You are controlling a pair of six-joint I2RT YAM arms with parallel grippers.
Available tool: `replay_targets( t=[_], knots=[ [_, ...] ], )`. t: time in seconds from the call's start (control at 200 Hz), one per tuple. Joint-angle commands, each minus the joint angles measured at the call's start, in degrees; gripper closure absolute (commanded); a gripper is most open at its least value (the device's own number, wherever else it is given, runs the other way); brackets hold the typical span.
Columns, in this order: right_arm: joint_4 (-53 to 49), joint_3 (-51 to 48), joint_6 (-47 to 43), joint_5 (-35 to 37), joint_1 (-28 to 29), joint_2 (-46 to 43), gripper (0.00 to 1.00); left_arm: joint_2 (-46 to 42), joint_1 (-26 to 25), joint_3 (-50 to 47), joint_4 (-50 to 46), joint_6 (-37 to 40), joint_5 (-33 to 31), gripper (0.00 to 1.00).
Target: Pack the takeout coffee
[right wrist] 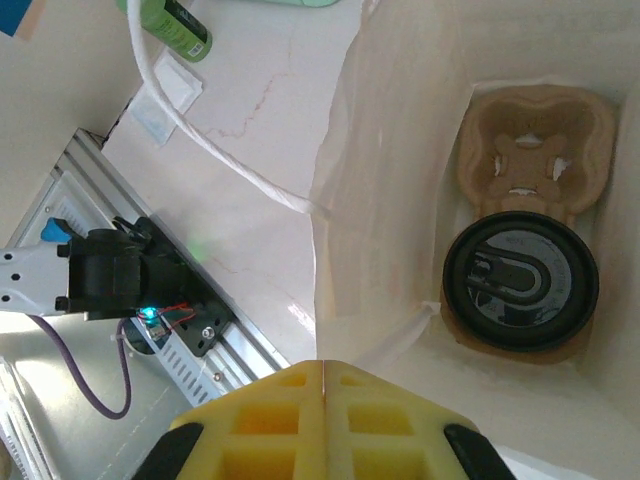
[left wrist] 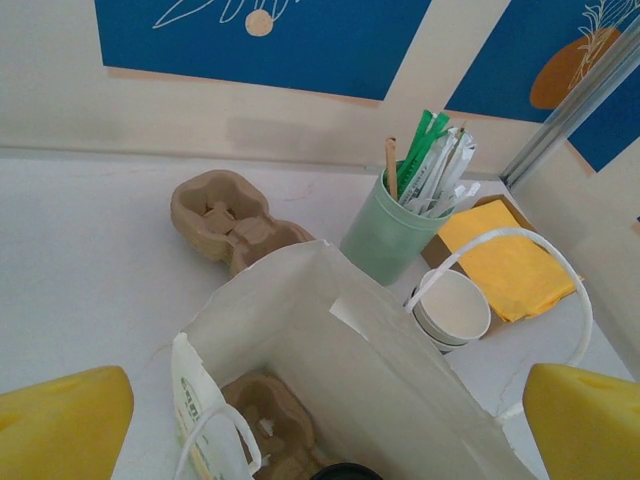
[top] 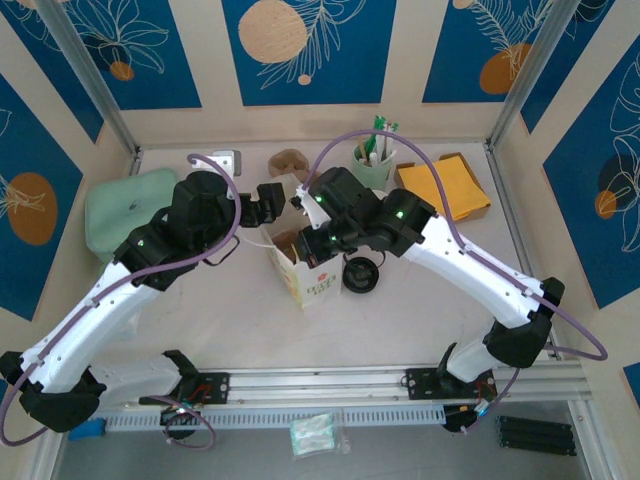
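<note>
- right gripper [right wrist: 323, 420]: pressed together, holding nothing, wrist pitched down over the paper bag [top: 300, 270] mouth
- left gripper [top: 268, 204]: spread wide, empty, hovers at the bag's far-left rim
- takeout coffee [left wrist: 452, 308]: upright on the counter [left wrist: 90, 250], just beside the bag, near the mint-green cup [left wrist: 385, 235]
- probably light, thin-walled and crushable, so pinch gently across the wall below the rim

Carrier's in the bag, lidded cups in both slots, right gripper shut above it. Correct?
No: one slot of the carrier holds a black-lidded cup; the other slot is empty, as the right wrist view shows. The rest stands: carrier in the bag, right gripper shut above it.
</note>
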Motion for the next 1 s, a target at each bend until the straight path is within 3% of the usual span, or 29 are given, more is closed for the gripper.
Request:
replay_targets(
  t=[0.0, 0.18, 0.995],
  knots=[
    [1.99, -1.39, 0.86, 0.33, 0.54, -0.76, 0.98, -0.25, 0.37, -0.64, 1.67, -0.53, 1.22, 0.01],
    [2.49, -2.25, 1.21, 0.16, 0.77, -1.05, 0.83, 0.22, 0.36, -0.42, 1.93, -0.46, 1.59, 0.01],
    [0.34, 3.76, 1.63, 3.04, -0.72, -4.9, 0.55, 1.9, 0.35, 2.15, 1.93, -0.05, 5.41, 0.01]
  ],
)
